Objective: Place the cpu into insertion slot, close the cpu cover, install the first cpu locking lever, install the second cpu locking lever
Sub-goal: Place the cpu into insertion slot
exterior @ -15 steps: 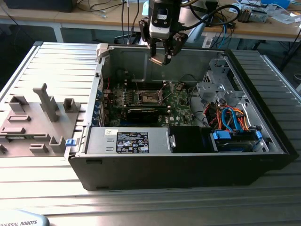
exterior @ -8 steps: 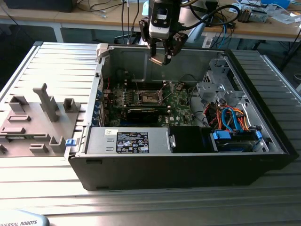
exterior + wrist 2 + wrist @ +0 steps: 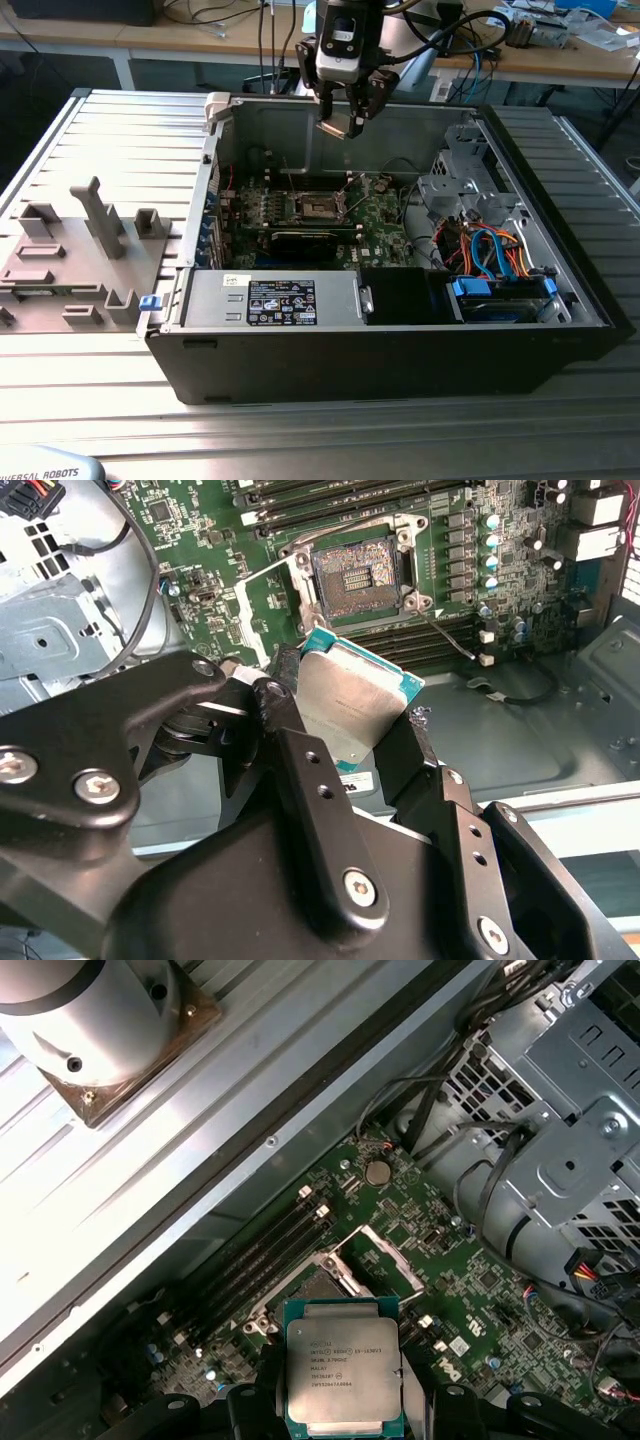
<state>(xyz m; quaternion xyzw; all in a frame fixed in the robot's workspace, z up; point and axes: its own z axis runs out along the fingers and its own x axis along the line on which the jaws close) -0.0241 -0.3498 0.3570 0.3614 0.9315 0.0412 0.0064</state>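
Observation:
My gripper (image 3: 340,122) hangs above the open computer case, shut on the cpu (image 3: 334,127). In both wrist views the cpu (image 3: 350,695) (image 3: 343,1372) is a small square chip with a silver top and green edge, pinched on two opposite sides by the black fingers (image 3: 290,730). The insertion slot (image 3: 358,573) (image 3: 320,207) lies well below it on the green motherboard, with its dark square contact field bare. The cpu cover (image 3: 388,1262) (image 3: 262,592) stands swung open beside the slot. A thin locking lever (image 3: 448,638) lies loose next to the slot.
Long memory slots (image 3: 330,505) run alongside the socket. A black card (image 3: 305,240) crosses the board in front of it. A metal drive cage (image 3: 465,185) with coloured cables fills the exterior view's right. A grey fixture plate (image 3: 80,250) lies outside the case at the left.

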